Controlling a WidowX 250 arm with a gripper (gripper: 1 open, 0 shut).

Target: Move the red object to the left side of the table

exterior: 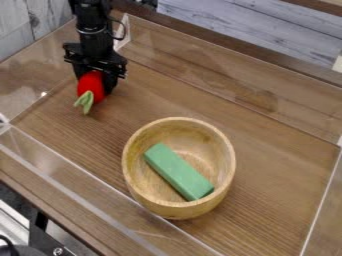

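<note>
Bench (254,110): brown wood-grain, clear low walls | on it: wooden bowl (138,175) at centre; red object (91,88) at left

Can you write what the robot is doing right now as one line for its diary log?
gripper: over red object, jaw state unclear | red object: low at table's left side | green block: in wooden bowl

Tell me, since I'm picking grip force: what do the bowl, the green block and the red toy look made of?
Bowl: light wood, matte, faint grain on the rim. Green block: uniform matte green, likely painted wood or plastic. Red strawberry toy: smooth bright red with a pale green tip, probably plastic or rubber; too small to tell.
</note>
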